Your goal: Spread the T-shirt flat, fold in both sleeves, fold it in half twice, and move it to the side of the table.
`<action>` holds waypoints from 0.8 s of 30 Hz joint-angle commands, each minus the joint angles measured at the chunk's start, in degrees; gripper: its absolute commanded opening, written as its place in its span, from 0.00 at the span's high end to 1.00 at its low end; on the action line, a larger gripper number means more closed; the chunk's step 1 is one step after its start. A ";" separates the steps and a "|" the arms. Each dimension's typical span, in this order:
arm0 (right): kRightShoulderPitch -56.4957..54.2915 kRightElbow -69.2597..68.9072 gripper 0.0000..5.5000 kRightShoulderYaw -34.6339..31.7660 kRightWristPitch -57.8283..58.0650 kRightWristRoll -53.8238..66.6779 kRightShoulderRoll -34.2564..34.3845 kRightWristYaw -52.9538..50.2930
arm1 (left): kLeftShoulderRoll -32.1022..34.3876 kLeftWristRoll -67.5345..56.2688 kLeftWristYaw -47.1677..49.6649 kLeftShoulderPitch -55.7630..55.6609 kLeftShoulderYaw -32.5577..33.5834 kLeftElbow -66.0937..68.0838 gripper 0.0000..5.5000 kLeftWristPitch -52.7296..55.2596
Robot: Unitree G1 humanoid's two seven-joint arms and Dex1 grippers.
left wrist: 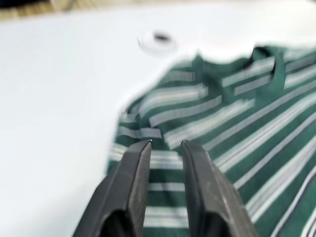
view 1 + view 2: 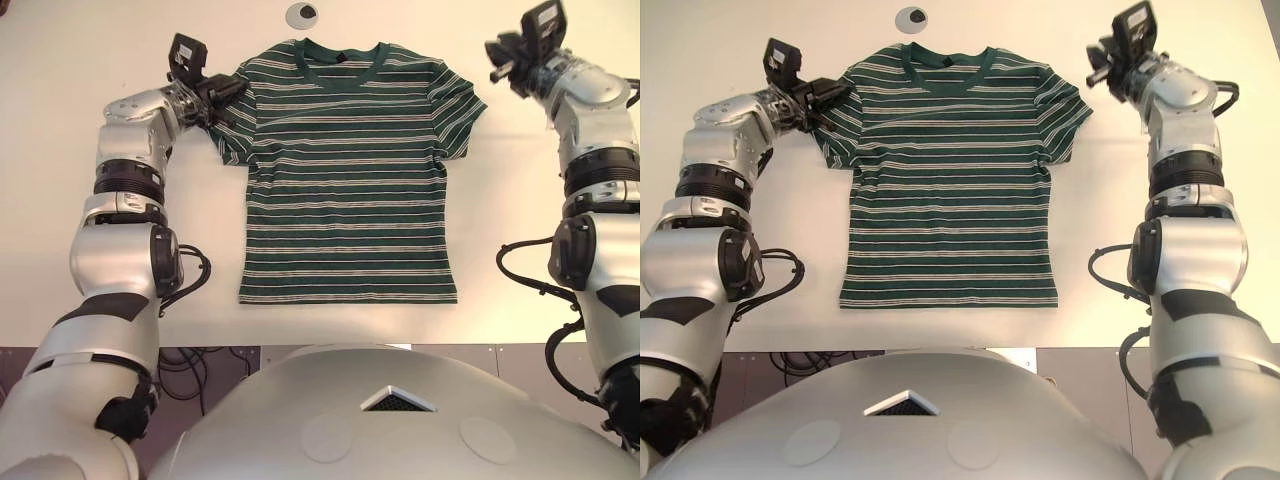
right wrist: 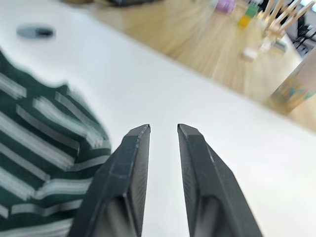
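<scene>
Now, tee (image 2: 350, 180) is soft & limp, so pinch sleeve (image 2: 232, 135) hem; L gripper (image 2: 228, 90) & R gripper (image 2: 503, 62) narrowly apart, empty.

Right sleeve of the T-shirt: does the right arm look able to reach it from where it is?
Probably yes. The right tool hovers over bare table just beside the right sleeve, its fingers apart, and nothing lies between them.

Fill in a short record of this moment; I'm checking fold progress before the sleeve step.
T-shirt: flat on the table, both sleeves unfolded
left gripper: open, over the sleeve on the robot's left
right gripper: open, over bare table beside the other sleeve
round disc: beyond the collar
progress: no fold made yet
</scene>
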 commanded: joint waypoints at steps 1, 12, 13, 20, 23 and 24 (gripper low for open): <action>1.07 -7.60 0.82 -1.75 3.02 3.43 0.47 3.01 | 2.50 -3.31 1.70 2.15 3.70 -10.34 0.81 5.59; 22.89 -42.84 0.81 -1.26 21.83 10.05 7.03 -1.57 | -5.68 -23.51 21.76 28.26 23.99 -47.83 0.66 33.87; 24.11 -44.16 0.81 -0.29 22.13 9.44 7.46 -1.82 | -6.61 -25.67 23.23 27.78 25.69 -47.92 0.61 35.61; 28.33 -50.72 0.81 3.89 21.65 6.99 7.96 -3.80 | -8.11 -24.97 28.53 26.86 24.20 -40.52 0.61 35.17; 28.97 -52.03 0.81 4.63 21.46 6.61 7.86 -3.96 | -8.18 -23.44 28.38 25.65 22.48 -36.12 0.61 32.75; 29.29 -52.42 0.81 4.78 21.47 6.57 7.85 -4.02 | -8.25 -22.90 28.27 24.99 21.72 -34.75 0.61 32.03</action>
